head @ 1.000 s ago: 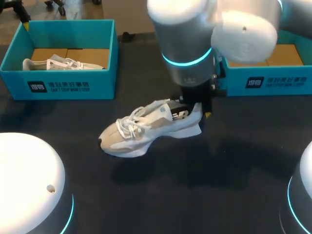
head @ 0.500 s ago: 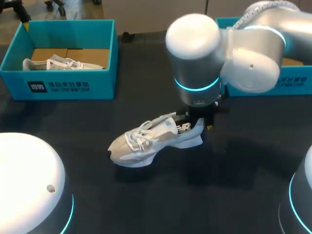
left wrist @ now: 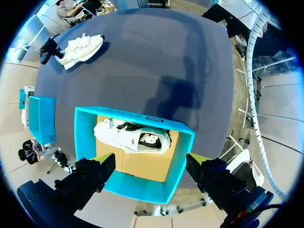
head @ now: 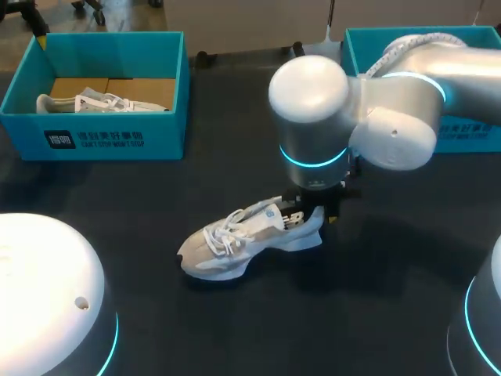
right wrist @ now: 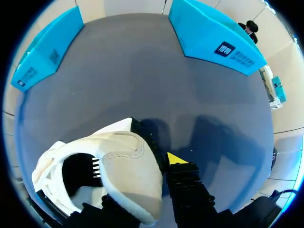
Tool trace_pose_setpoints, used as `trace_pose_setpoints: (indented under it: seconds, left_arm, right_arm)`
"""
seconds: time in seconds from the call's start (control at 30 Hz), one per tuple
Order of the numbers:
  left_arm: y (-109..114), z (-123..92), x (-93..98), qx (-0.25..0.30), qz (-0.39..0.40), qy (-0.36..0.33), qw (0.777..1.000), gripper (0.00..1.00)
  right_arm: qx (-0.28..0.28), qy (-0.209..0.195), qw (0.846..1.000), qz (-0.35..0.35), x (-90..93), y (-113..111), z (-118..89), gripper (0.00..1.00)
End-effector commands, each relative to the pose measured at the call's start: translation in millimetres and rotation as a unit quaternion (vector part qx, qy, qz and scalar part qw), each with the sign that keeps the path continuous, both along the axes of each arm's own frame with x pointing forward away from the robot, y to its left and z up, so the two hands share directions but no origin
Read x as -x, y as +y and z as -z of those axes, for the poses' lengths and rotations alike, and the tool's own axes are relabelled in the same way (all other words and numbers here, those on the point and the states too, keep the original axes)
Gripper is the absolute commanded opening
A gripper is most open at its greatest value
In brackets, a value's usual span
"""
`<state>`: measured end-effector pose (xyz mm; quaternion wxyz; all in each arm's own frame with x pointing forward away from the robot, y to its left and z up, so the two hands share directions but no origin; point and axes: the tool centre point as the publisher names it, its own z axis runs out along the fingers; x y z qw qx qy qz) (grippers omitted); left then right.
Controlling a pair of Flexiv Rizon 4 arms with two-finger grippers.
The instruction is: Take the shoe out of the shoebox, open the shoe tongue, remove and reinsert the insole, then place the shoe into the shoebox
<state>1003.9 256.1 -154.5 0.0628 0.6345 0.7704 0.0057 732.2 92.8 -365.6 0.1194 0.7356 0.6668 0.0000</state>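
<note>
Since one second ago the right arm has carried the shoe (head: 239, 239) a little toward the near edge of the worktop (head: 376, 313), and the arm's big joint still partly covers the far right corner. The right gripper (head: 317, 215) is clamped on the heel of the shoe, near the middle of the worktop, and the toe points to the left side. The right wrist view shows what the head view hides: one yellow-tipped finger (right wrist: 176, 159) presses the outside of the heel and the other one is inside the shoe opening, so the heel collar is pinched between them. Whether the sole touches the worktop cannot be told. Farther back, the left shoebox (head: 117, 141) stands at the far left corner with a second shoe (head: 90, 102) lying in it. The right shoebox (head: 470, 135) stands at the far right corner, partly behind the arm. Only a fingertip of the left gripper (left wrist: 149, 164) shows in the head view; its own view finds it high over the left shoebox, fingers wide apart and holding nothing.
</note>
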Motion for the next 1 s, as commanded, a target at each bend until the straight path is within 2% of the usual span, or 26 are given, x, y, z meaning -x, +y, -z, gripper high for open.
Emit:
trace_pose_setpoints:
  seconds: [0.03,0.23,0.6,0.63,0.67,0.7,0.8,0.83,0.9,0.93,1.0]
  left_arm:
    - [0.1,-0.3,0.7,-0.002,0.000,0.000,1.000,1.00]
    - [0.1,-0.3,0.7,-0.002,0.000,0.000,1.000,1.00]
    - [0.1,-0.3,0.7,-0.002,0.000,0.000,1.000,1.00]
    - [0.1,-0.3,0.7,-0.002,0.000,0.000,1.000,1.00]
    - [0.1,-0.3,0.7,-0.002,0.000,0.000,1.000,1.00]
    - [0.1,-0.3,0.7,-0.002,0.000,0.000,1.000,1.00]
    - [0.1,-0.3,0.7,-0.002,0.000,0.000,1.000,1.00]
    - [0.1,-0.3,0.7,-0.002,0.000,0.000,1.000,1.00]
    - [0.1,-0.3,0.7,-0.002,0.000,0.000,1.000,1.00]
    - [0.1,-0.3,0.7,-0.002,0.000,0.000,1.000,1.00]
    - [0.1,-0.3,0.7,-0.002,0.000,0.000,1.000,1.00]
  right_arm:
    - [0.004,-0.001,1.000,0.002,-1.1,8.4,11.3,0.00]
    - [0.014,0.005,1.000,0.004,0.6,11.3,24.2,0.00]
    - [0.014,0.007,1.000,0.007,1.5,13.4,28.3,0.00]
    - [0.013,0.007,1.000,0.008,1.5,13.2,27.4,0.09]
    - [0.013,0.006,1.000,0.009,1.8,12.9,25.3,0.26]
    - [0.012,0.005,1.000,0.011,2.4,12.6,22.9,0.37]
    - [0.010,0.003,1.000,0.014,3.9,11.8,14.5,0.49]
    - [0.011,0.004,1.000,0.007,4.2,12.2,11.3,0.59]
    - [0.015,0.003,1.000,-0.006,4.9,14.8,4.4,0.89]
    - [0.015,0.003,1.000,-0.011,5.2,15.6,1.0,1.00]
    - [0.013,0.002,1.000,-0.016,5.7,16.6,-7.5,1.00]
